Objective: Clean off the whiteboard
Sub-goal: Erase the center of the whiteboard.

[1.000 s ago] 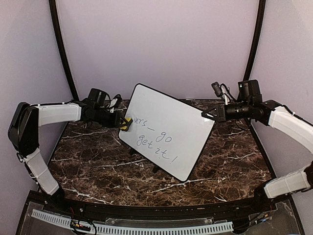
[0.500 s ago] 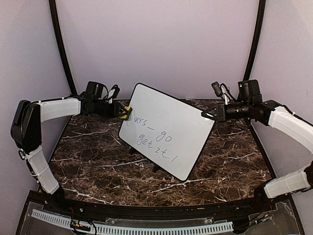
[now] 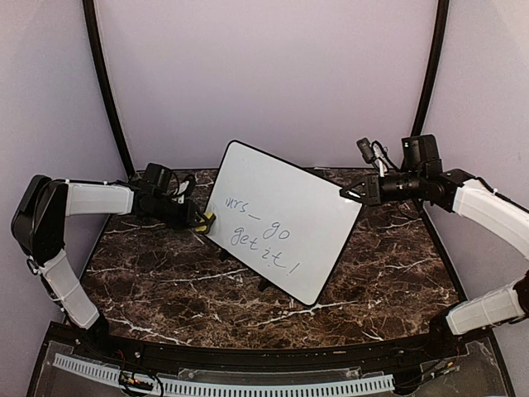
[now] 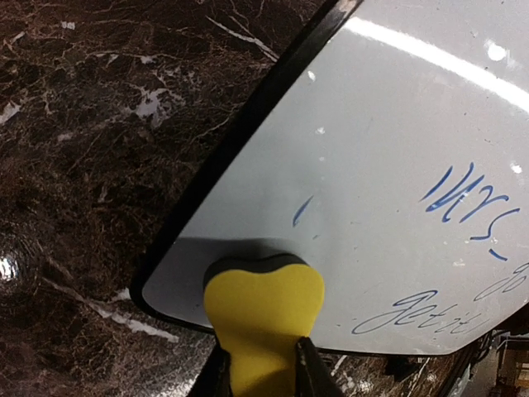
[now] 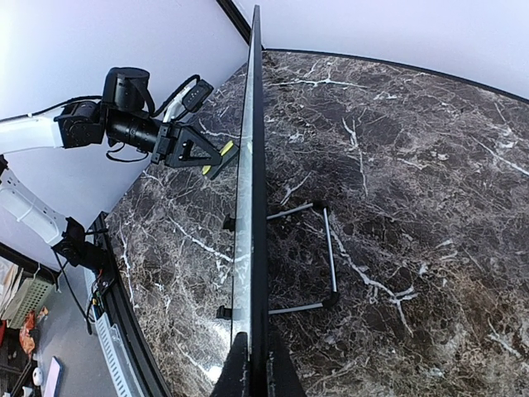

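The whiteboard (image 3: pixel 281 219) stands tilted on its stand in the middle of the marble table, with blue handwriting across its face. My left gripper (image 3: pixel 201 220) is shut on a yellow eraser (image 4: pixel 263 310) with a dark felt face, pressed against the board's lower left corner (image 4: pixel 178 285). The writing (image 4: pixel 467 203) lies to the right of the eraser. My right gripper (image 3: pixel 351 196) is shut on the board's right edge (image 5: pixel 252 314) and holds it; that view shows the board edge-on.
The table is dark brown marble (image 3: pixel 149 265). The board's wire stand (image 5: pixel 331 260) rests on the table behind it. Curved black poles (image 3: pixel 103 83) rise at both sides against the pale walls.
My left gripper has moved the eraser down the board's left edge, from near the upper left writing to the lower left corner. The first letters are wiped away. The right arm has not moved.
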You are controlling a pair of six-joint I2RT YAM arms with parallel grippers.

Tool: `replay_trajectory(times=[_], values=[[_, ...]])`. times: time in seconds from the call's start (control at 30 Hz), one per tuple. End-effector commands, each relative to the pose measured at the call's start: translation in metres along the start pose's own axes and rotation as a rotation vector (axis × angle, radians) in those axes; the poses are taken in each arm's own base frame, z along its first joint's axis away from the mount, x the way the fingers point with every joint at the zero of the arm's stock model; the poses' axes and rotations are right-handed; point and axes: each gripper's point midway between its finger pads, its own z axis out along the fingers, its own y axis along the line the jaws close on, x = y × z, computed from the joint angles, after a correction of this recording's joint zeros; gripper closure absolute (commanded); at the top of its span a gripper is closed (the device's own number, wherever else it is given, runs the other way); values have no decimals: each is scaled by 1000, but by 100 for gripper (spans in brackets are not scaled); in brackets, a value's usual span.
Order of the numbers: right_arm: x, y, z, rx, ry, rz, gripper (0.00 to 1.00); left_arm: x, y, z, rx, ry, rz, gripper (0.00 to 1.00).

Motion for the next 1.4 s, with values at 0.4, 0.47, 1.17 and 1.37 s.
replay_trajectory(times=[0.4,0.47,1.17,1.37], values=[[-17,10,1,-30,-59,-140,100,-61,-23,-16,-1,-113,71,96],[-18,10,1,-28,-59,-140,100,-63,-24,-15,2,-114,74,96],[-17,10,3,-39,-56,-138,100,-16,-10,-3,15,-38,8,96],[-17,11,3,-42,-54,-136,100,-48,-19,-4,12,-72,53,96]])
